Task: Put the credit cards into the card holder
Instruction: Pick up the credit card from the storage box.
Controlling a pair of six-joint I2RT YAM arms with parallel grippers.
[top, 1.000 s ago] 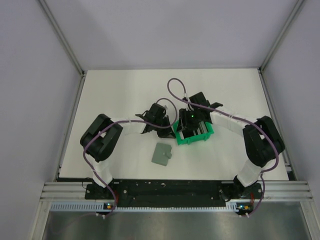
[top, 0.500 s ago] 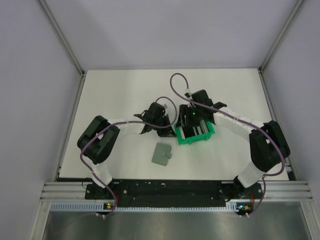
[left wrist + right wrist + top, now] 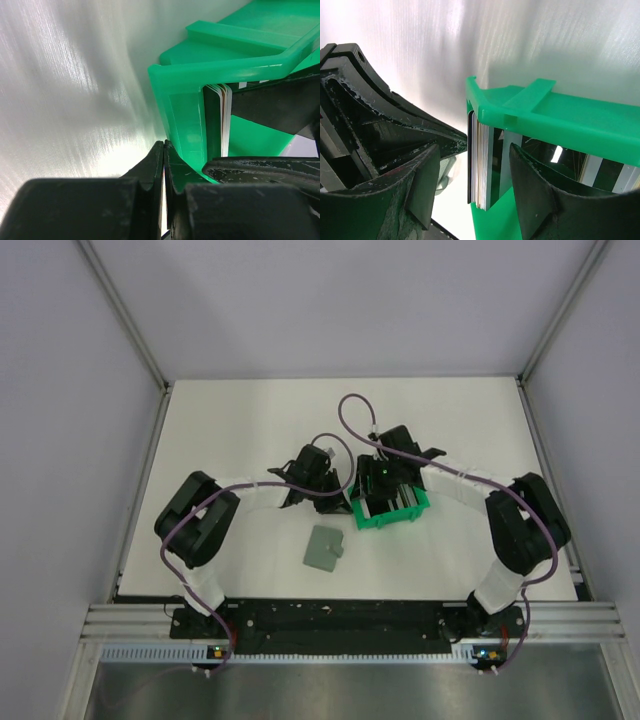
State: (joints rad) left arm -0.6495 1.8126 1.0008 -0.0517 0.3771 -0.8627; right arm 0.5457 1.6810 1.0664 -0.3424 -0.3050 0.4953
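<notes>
The white table (image 3: pixel 240 430) spreads widest under me, and my left arm (image 3: pixel 200 520) and right arm (image 3: pixel 520 525) bend in over it from the near edge until their wrists almost meet around the middle. There stands the bright green bin (image 3: pixel 392 521), open at the top, with my right wrist over it and my left wrist just beside its left end. My right gripper (image 3: pixel 475 150) has its jaws spread, one finger on each side of the bin's end compartment, with a gap visible between each finger and what stands there, so they grip nothing. My left gripper (image 3: pixel 164 150) sits low at the table, its tips pressed together right by the outer corner of the bin's wall; a thin pale sliver shows between the fingers lower down, and I cannot tell what it is. The card holder (image 3: pixel 323 548) lies flat and folded shut on the table, nearer my bases than the bin, between my two arms and apart from both grippers. The credit cards (image 3: pixel 481 165) are smallest — a thin stack standing upright on edge inside the bin, close against its end wall, their pale and dark edges showing between my spread right fingers.
</notes>
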